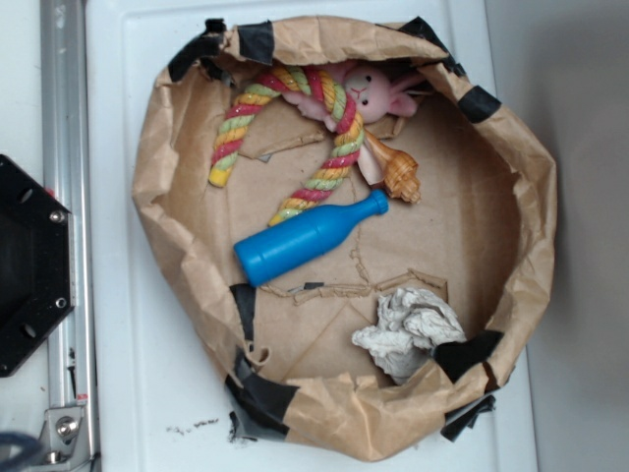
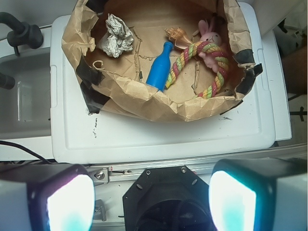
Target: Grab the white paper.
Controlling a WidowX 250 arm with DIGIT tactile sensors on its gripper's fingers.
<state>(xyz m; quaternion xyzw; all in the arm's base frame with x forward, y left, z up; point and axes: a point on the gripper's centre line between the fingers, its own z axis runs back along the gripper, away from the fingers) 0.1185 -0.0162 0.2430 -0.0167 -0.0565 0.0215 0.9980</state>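
Noted white paper wedged against brown paper bag wall near blue bottle, gripper fingers spread wide, high above, nothing held

Gripper: wrist view only, lower edge of frame; two pale glowing pads at lower left and lower right, jaws spread wide apart, nothing between them; black base at left edge, exterior view
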